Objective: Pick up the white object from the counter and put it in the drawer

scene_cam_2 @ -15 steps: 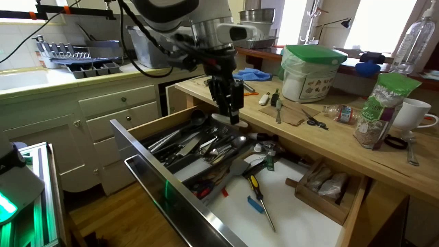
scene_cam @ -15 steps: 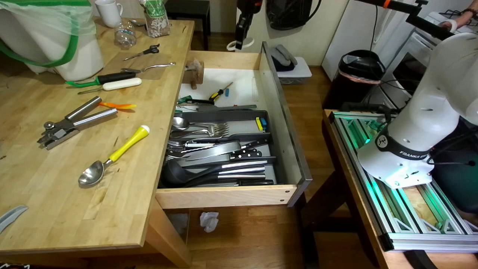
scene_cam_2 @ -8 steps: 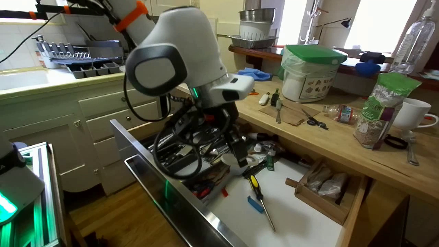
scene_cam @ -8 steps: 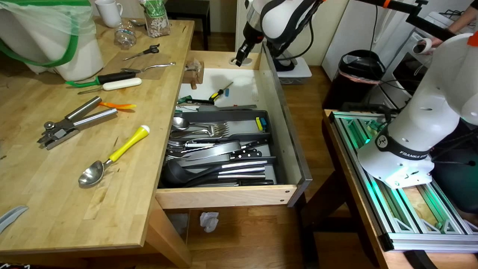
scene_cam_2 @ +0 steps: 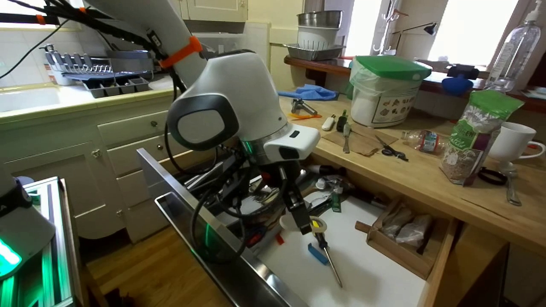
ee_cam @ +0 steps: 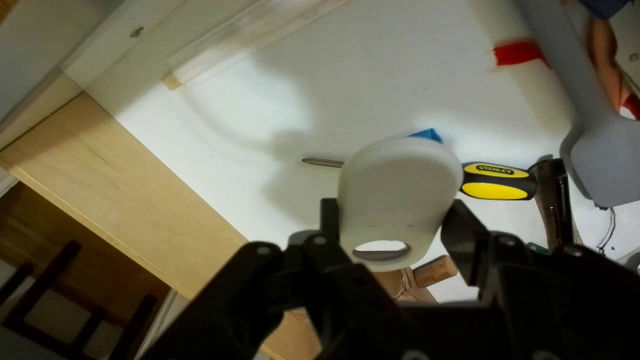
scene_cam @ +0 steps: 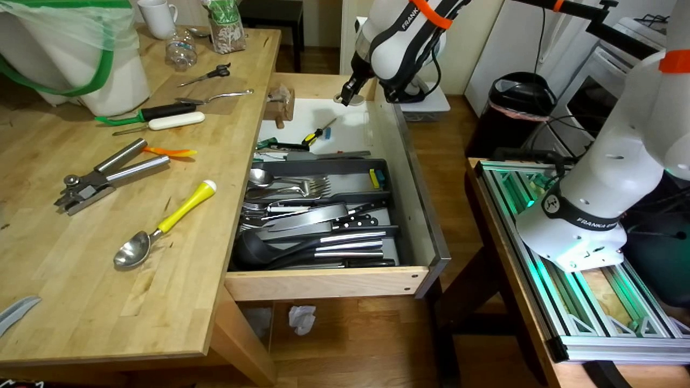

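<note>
- The fingers pinched a flat white piece, rounded in outline, by its edges, one on either side, parted by just its width.
- In the wrist view, an oval hole sat at the lower end of the piece; the broad solid end was uppermost.
- The piece hung over the white-bottomed section of the open drawer; in an exterior view the fingers pointed down, a little tilted.
- Beneath lay a yellow-and-black Stanley screwdriver, its middle hidden from the wrist camera by the piece; a blue strip showed past the piece's edge.
- A grey spatula lay near the handle end of the screwdriver.
- The drawer's other section carried a dark grey cutlery tray with spoons, forks, knives and a black ladle.
- On the wooden tabletop were a yellow-handled spoon, a hinged metal tool with two handles, a white-handled utensil and black-handled scissors.
</note>
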`<state>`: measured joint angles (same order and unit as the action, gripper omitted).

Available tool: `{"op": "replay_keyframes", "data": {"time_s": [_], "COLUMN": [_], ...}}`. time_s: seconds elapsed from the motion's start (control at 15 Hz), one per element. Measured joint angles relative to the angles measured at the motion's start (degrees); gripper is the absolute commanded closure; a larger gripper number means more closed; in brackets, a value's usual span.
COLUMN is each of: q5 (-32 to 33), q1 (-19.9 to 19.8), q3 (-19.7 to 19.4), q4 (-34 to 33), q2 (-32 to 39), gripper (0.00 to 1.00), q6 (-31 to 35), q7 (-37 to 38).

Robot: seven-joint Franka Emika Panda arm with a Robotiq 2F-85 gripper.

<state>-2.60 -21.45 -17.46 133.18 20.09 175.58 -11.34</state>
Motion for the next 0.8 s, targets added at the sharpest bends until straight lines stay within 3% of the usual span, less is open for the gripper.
{"op": "replay_keyframes", "data": {"time_s": [0.07, 0.4, 0.8], "q5": [0.0, 0.32, -4.0], "q1": [0.0, 2.1, 5.24], "q3": [0.06, -2.03, -2.95], "q4": [0.0, -1.57, -13.11], "q2": [-0.21, 2.38, 14.16], "gripper": [0.71, 0.71, 0.71], "q6": [0.0, 0.17, 0.17], "q7": [0.0, 5.51, 21.32]}}
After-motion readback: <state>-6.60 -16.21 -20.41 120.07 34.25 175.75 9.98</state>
